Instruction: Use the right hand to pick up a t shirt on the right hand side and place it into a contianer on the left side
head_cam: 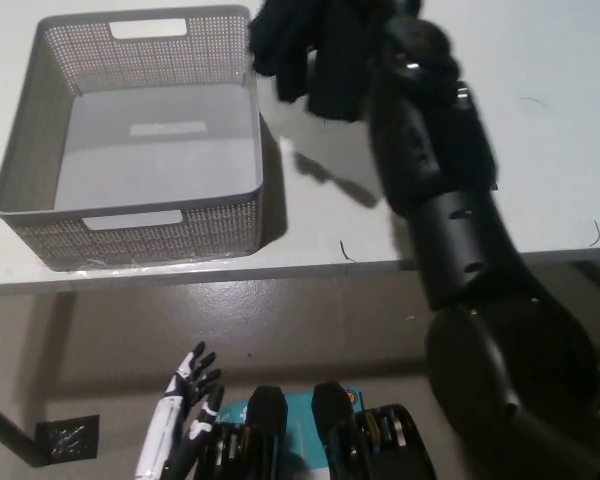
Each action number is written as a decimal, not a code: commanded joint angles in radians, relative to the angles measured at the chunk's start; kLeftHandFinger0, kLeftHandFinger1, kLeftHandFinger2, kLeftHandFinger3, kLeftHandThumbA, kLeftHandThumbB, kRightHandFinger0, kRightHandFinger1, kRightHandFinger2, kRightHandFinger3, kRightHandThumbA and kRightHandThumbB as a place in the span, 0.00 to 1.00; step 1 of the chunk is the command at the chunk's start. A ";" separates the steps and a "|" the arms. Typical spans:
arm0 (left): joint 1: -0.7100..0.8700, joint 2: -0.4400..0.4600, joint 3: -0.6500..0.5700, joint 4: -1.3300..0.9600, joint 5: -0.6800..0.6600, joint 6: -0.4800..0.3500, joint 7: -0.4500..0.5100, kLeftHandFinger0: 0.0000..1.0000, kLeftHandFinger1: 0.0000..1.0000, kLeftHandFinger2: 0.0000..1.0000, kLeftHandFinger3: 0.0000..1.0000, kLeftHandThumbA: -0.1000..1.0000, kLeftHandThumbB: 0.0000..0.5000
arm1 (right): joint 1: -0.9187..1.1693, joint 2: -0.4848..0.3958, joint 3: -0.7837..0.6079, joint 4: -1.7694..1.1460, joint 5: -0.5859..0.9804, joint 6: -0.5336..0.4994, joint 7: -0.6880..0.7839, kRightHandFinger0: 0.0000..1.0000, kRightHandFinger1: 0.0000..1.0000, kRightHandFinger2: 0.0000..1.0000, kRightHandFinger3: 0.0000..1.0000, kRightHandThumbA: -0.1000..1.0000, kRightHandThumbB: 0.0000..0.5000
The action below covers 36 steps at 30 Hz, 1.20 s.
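Observation:
A black t-shirt hangs bunched at the top middle of the head view, just right of the basket's far right corner. My black right hand is shut on it, with the arm reaching up from the bottom right. The grey perforated basket stands on the white table at the left and has nothing inside. The shirt hangs above the table beside the basket's rim, not over its inside. My white left hand rests low at the bottom left, below the table edge, fingers spread.
The white table runs across the upper picture, its front edge at about mid-height. Beige floor lies below it. A shadow of the shirt falls on the table right of the basket.

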 commanded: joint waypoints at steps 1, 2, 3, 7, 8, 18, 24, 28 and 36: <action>-0.009 -0.009 -0.014 -0.012 0.038 -0.032 0.015 0.90 0.87 0.94 1.00 0.86 0.61 | -0.144 0.045 0.027 0.053 0.014 -0.144 0.027 0.00 0.03 0.51 0.58 0.00 0.19; -0.010 -0.009 -0.015 -0.013 0.040 -0.032 0.014 0.90 0.87 0.94 1.00 0.86 0.61 | -0.145 0.045 0.027 0.056 0.015 -0.148 0.026 0.00 0.03 0.51 0.57 0.00 0.19; -0.007 -0.012 -0.014 -0.017 0.034 -0.032 0.003 0.91 0.87 0.94 1.00 0.86 0.62 | -0.159 0.057 0.024 0.085 0.017 -0.155 0.019 0.00 0.03 0.51 0.57 0.00 0.19; -0.011 -0.026 -0.017 -0.018 0.054 -0.032 0.003 0.91 0.87 0.93 1.00 0.87 0.65 | -0.200 0.072 0.054 0.184 -0.024 -0.178 -0.008 0.00 0.00 0.46 0.43 0.00 0.28; -0.010 -0.030 -0.017 -0.021 0.060 -0.032 0.001 0.91 0.87 0.93 1.00 0.87 0.63 | -0.204 0.073 0.053 0.197 -0.020 -0.188 -0.004 0.00 0.00 0.44 0.41 0.00 0.27; 0.007 -0.035 -0.027 -0.031 0.071 -0.032 -0.013 0.88 0.85 0.91 1.00 0.86 0.58 | -0.203 0.090 0.113 0.310 -0.042 -0.193 0.029 0.00 0.00 0.31 0.52 0.00 0.22; 0.028 -0.034 -0.032 -0.035 0.078 -0.032 -0.018 0.90 0.87 0.92 1.00 0.87 0.58 | -0.144 0.065 0.228 0.267 -0.041 -0.106 0.320 1.00 1.00 1.00 1.00 0.64 1.00; 0.030 -0.028 -0.035 -0.027 0.073 -0.032 -0.018 0.90 0.86 0.91 1.00 0.86 0.57 | -0.121 0.063 0.239 0.238 -0.036 -0.097 0.334 1.00 1.00 1.00 1.00 0.70 1.00; 0.044 -0.032 -0.038 -0.021 0.082 -0.032 -0.018 0.90 0.86 0.92 1.00 0.86 0.58 | -0.061 0.042 0.215 0.174 -0.005 -0.088 0.371 1.00 1.00 1.00 1.00 0.51 0.97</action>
